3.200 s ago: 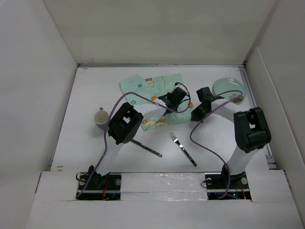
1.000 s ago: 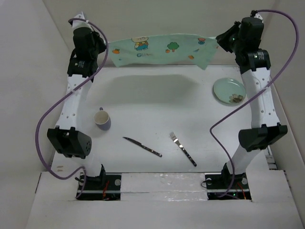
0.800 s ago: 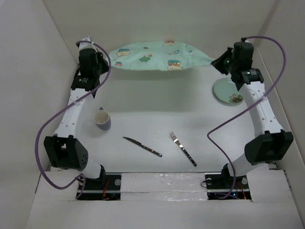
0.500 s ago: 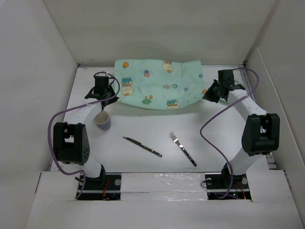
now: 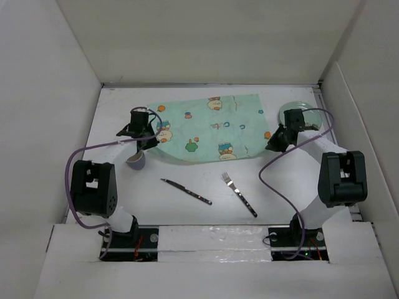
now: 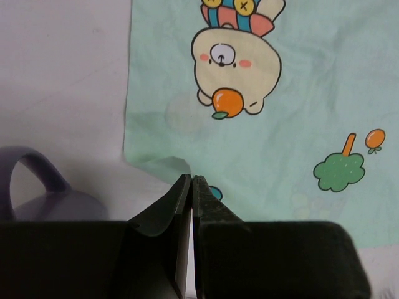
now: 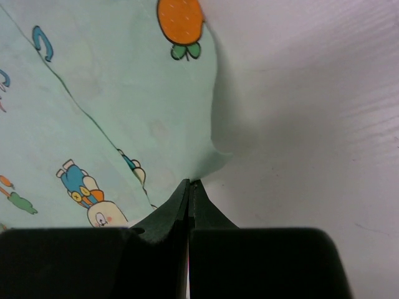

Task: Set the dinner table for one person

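Left hand (image 6: 191,182) and right hand (image 7: 189,185), both clenched, each pinch a lower corner of the placemat (image 5: 209,124), spread at upper centre of the surface (image 5: 193,171), which fills the frame's middle.

Placemat (image 5: 209,124): mint green, printed with cream cartoon bears, orange fruit, green trees and blue letters.
Mug (image 5: 136,163): lavender.
Plate (image 5: 303,111): pale green.
Knife (image 5: 187,192), fork (image 5: 239,194): silver and dark.
Tabletop (image 5: 280,187): matte white, plain.
Left pincer (image 6: 191,187), right pincer (image 7: 189,187): black.
Cables (image 5: 265,180): purple.
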### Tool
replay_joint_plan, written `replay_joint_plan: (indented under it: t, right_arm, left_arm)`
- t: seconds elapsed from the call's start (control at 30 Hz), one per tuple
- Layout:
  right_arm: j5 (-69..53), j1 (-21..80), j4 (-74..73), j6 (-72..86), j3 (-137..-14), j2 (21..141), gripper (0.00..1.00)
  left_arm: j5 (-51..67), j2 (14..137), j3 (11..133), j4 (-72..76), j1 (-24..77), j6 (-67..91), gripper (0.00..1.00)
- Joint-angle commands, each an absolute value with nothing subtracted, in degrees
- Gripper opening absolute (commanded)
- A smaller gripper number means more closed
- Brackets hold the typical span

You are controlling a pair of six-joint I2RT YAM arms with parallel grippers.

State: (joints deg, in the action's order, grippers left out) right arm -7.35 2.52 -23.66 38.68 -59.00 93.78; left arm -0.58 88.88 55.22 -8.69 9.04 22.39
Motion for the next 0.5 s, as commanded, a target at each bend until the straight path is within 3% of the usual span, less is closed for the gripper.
replay_joint_plan:
  t: [0.0,0.47]
  right_arm:
    - [-8.00,1.67,-21.62,37.88,-56.87,89.38,0.00]
    - [-8.09,1.67,-25.93,37.18,-48.17,79.81,0.00]
  left_arm:
    - [-1.41,83.67,52.73,-10.11,8.96,21.36,0.00]
    - [-3.52,79.90,49.75,-12.48,8.96,20.92,0.00]
